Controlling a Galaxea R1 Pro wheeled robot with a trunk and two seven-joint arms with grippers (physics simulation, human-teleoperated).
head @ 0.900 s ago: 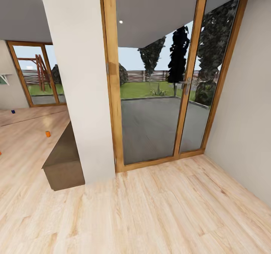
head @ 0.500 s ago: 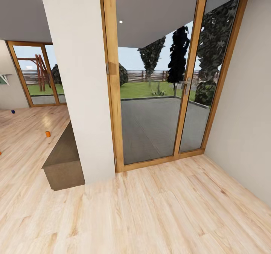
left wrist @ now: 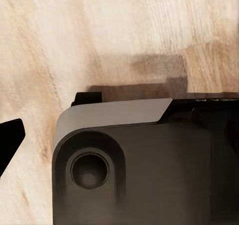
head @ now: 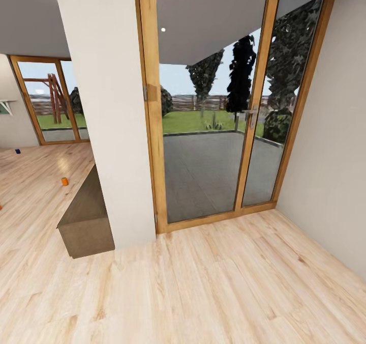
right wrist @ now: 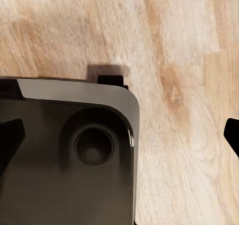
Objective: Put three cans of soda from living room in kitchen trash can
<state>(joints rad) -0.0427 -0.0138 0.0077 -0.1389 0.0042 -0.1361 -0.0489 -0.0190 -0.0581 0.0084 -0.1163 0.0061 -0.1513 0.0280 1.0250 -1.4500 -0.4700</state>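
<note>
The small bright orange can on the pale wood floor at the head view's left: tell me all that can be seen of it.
The small bright orange can stands upright on the pale wood floor, far off in the room beyond the white pillar. It sits apart from the low grey-brown cabinet, with nothing touching it but the floor. It is too small to make out its top or any markings.

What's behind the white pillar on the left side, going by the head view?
Behind the pillar, pale wood floor runs back to a far glass door. An orange can and a blue can stand on it. The pillar and brown bench hide the rest.
</note>
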